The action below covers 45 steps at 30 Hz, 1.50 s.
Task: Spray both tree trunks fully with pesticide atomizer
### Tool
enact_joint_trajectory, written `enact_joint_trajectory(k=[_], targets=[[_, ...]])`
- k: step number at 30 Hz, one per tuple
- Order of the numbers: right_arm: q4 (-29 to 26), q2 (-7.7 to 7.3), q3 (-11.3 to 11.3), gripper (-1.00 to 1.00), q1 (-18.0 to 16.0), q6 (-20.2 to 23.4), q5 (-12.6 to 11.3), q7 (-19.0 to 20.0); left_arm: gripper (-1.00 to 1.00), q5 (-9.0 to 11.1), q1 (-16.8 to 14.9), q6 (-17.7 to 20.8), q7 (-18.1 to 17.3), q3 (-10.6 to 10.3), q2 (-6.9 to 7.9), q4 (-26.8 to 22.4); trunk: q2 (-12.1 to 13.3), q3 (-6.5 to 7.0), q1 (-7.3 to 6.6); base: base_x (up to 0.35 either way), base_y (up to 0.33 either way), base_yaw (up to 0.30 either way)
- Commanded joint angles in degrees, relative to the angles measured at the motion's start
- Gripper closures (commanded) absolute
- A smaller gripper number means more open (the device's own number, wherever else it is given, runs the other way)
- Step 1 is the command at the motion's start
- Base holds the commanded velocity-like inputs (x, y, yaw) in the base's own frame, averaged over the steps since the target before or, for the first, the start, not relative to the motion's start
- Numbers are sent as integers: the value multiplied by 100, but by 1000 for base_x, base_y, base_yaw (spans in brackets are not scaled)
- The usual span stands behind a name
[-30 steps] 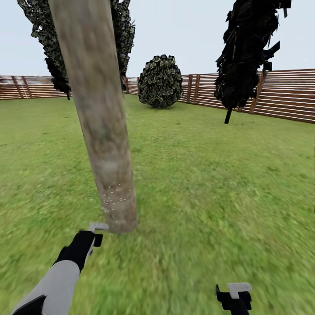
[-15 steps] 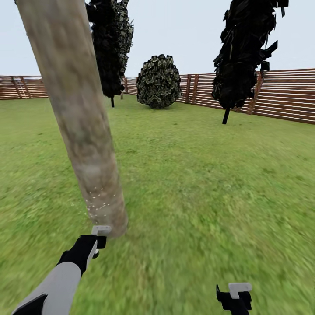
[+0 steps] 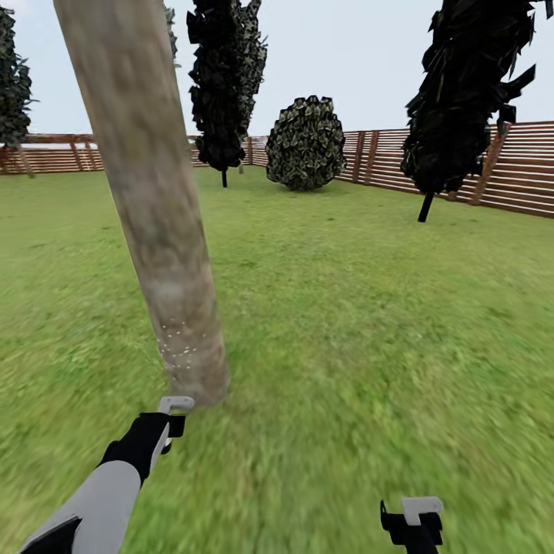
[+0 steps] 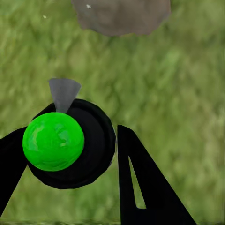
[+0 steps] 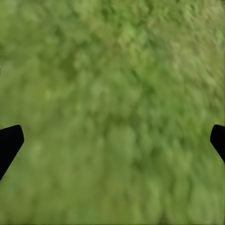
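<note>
left gripper [image 4: 70, 154] pinching green-topped sprayer [image 4: 54, 140] – nozzle toward speckled trunk [image 3: 158, 223] at 12 o'clock, right gripper [image 5: 112, 140] spread over grass [image 3: 369, 308]

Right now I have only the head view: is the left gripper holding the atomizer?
Observer: Yes. The left wrist view shows the left gripper clamping the atomizer, a black body with a green ball.
Operator: Where does it aim?
Observer: Its grey nozzle points toward the base of the trunk.
Operator: And the right gripper?
Observer: The right gripper is open, with nothing between its fingers, over grass.
</note>
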Motion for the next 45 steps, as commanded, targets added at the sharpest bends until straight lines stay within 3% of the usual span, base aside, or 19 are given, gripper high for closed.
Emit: enact_joint_trajectory(k=[1,14,21,25,30,37,40,45], targets=[[5,0,-45,-100,-1,-15,61,-18,100,-15,-5,23,10,26,-7,-9,-2,-5,-2,-112,-273,277],[5,-7,-45,-100,1,-15,61,-18,100,-23,-3,43,107,20,-25,3,-2,-5,-2,75,-273,75],[5,0,-45,-100,2,-15,61,-14,100,-13,281,51,161,30,43,1,-2,-5,-2,148,-260,13],[5,6,-45,-100,-1,-15,61,-14,100,-14,293,33,163,216,24,-3,-2,-5,-2,218,-213,204],[9,3,-45,-100,-2,-15,61,-9,100,8,293,31,763,219,-24,-13,-2,-5,-2,230,-202,272],[13,6,-45,-100,2,-15,61,-9,100,26,293,33,805,250,-17,-2,-2,-5,-2,200,-213,272],[13,3,-45,-100,-2,-15,63,-9,100,160,293,33,804,245,-37,-1,-2,-5,-2,3,-265,137],[13,5,-45,-100,0,-15,61,-9,100,194,292,38,800,241,-39,0,-2,-5,-2,-65,-271,16]])
